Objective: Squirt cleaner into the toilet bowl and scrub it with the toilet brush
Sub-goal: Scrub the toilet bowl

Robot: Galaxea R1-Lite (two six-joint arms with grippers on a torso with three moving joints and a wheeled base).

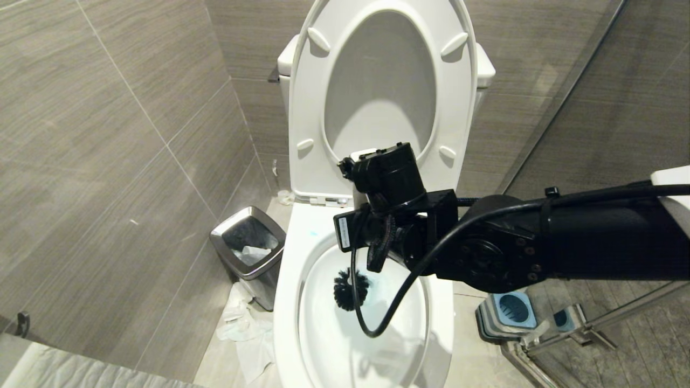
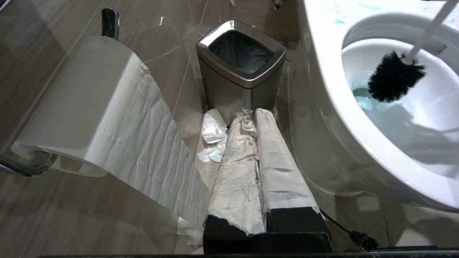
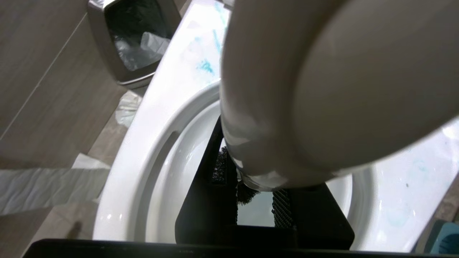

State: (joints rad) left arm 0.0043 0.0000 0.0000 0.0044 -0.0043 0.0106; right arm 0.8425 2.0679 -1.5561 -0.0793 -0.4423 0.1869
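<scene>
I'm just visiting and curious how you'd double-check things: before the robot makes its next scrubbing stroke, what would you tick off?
1. Toilet brush held by right gripper: ok, the pale handle fills its jaws.
2. Bristle head inside the toilet bowl: ok, it hangs above the water.
3. Cleaner already in: ok, teal-tinted water and streaks on the rim.
4. Seat raised: ok, up against the tank.
5. Bristles touching the ceramic: cannot tell.
6. Left gripper out of the way: ok, shut, paper-wrapped fingers beside the bowl near the trash bin.
</scene>
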